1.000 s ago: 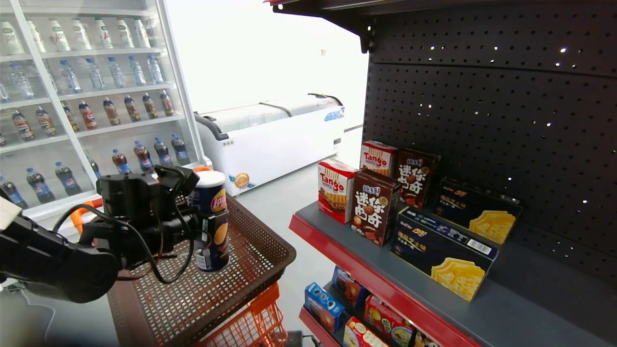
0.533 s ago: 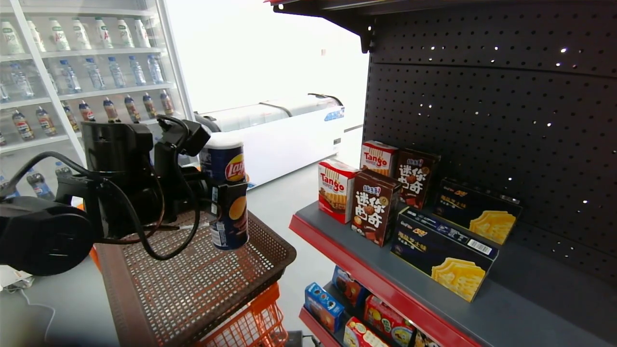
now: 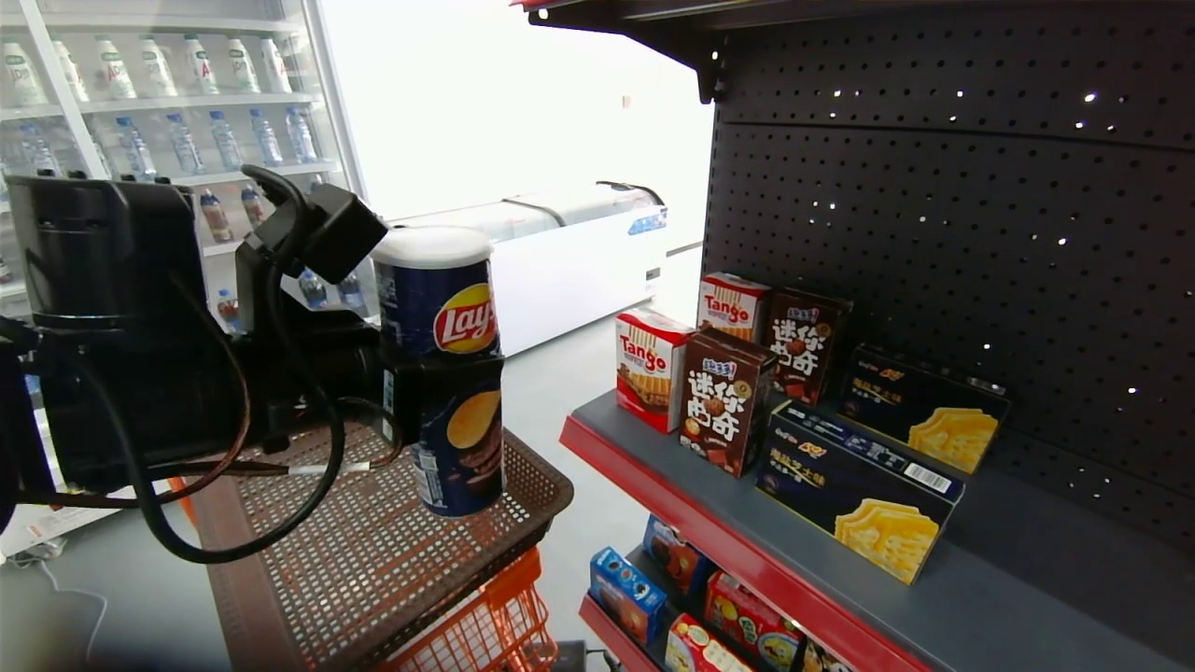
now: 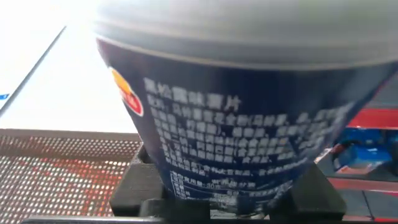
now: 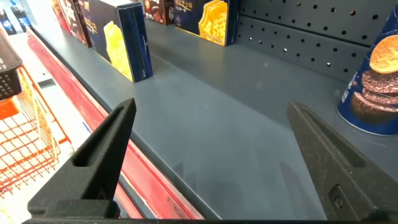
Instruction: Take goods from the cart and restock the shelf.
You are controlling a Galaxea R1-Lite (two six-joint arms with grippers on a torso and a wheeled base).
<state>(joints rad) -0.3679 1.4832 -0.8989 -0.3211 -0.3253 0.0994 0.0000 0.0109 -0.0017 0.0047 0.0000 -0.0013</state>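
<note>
Upright, lid-up chip can (image 3: pixel 437 299) held by left end effector (image 3: pixel 441 397), right end effector (image 5: pixel 211 111) spread

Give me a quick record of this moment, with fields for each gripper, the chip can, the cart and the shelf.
left gripper: shut on the chip can, holding it upright
chip can: dark blue with a pale lid, lifted over the cart basket
right gripper: open, holding nothing, over a bare stretch of the shelf board
cart basket: brown mesh, beside the shelf
shelf board: grey with a red front edge, carrying snack boxes
</note>
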